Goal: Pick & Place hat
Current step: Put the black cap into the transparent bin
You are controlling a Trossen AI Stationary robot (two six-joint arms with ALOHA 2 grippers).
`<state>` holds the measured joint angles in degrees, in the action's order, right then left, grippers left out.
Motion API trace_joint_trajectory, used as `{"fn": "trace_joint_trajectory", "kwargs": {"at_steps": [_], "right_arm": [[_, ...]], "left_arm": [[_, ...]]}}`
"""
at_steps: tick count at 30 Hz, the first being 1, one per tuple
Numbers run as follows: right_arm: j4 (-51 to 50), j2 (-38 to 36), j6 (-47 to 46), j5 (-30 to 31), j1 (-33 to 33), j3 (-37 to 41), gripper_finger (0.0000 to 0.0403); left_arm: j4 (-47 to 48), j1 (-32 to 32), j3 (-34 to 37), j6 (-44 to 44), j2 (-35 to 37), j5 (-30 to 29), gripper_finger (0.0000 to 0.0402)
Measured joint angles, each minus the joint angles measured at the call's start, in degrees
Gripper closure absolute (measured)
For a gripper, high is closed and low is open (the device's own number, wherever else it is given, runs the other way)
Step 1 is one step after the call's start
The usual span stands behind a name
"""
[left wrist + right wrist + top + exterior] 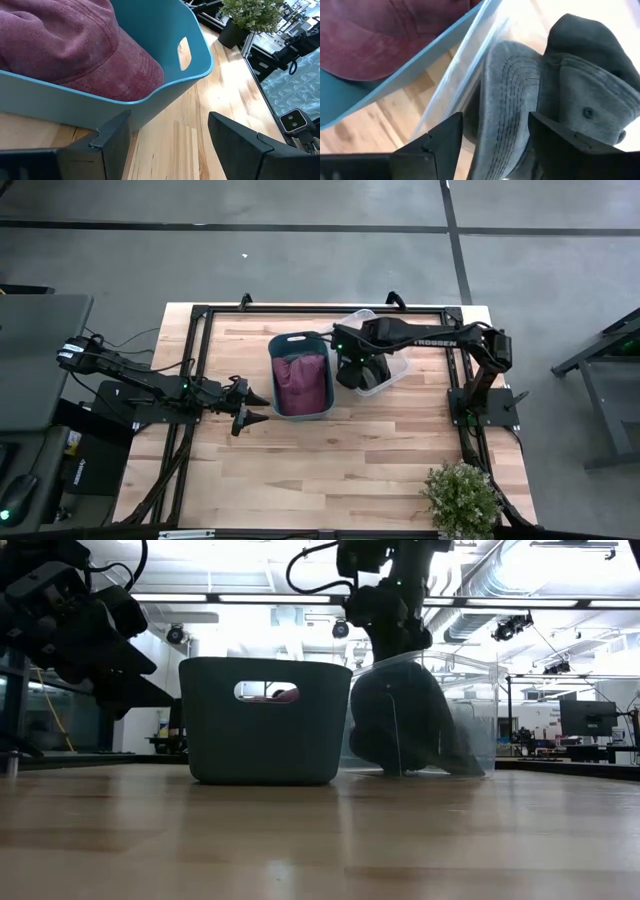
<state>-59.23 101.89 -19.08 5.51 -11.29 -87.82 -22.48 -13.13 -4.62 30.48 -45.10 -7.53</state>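
Right fingers [492, 137] apart over grey hat [560, 95] in clear bin [392, 370]; left fingers [170, 140] apart.

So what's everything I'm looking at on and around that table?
Maroon hat: one, dark red, inside the teal bin.
Teal bin: one, blue-green, table centre.
Grey hat: one, dark grey, inside the clear bin.
Clear bin: one, transparent, beside the teal bin on its right.
Potted plant: one, green, table's near right corner.
Table: one, light wood.
Left gripper: one, dark, open, left of the teal bin.
Right gripper: one, dark, open, over the grey hat.
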Motion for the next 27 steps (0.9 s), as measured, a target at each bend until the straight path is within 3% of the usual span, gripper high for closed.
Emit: {"fn": "trace_joint_trajectory", "kwargs": {"at_steps": [6,13,18,23,27], "right_arm": [[-4.06,-0.02,0.55,0.46,0.0,-4.44,0.019],[-8.01,-0.09,1.12,0.64,0.07,-11.58,0.0226],[-12.13,-0.11,1.52,2.04,0.07,-15.03,0.0284],[-16.87,-0.11,2.77,2.52,0.07,-14.31,0.0385],[-16.85,-0.11,2.82,1.11,0.06,-10.97,0.0388]], "left_arm": [[0.0,0.0,0.0,0.0,-0.02,0.0,0.0156],[0.0,-0.01,0.0,0.0,-0.01,-0.01,0.0156],[0.0,-0.02,0.0,0.0,0.0,0.0,0.0156],[0.02,-0.01,0.0,0.0,-0.01,-0.01,0.0156],[0.02,-0.01,0.0,0.0,-0.02,-0.02,0.0156]]}}
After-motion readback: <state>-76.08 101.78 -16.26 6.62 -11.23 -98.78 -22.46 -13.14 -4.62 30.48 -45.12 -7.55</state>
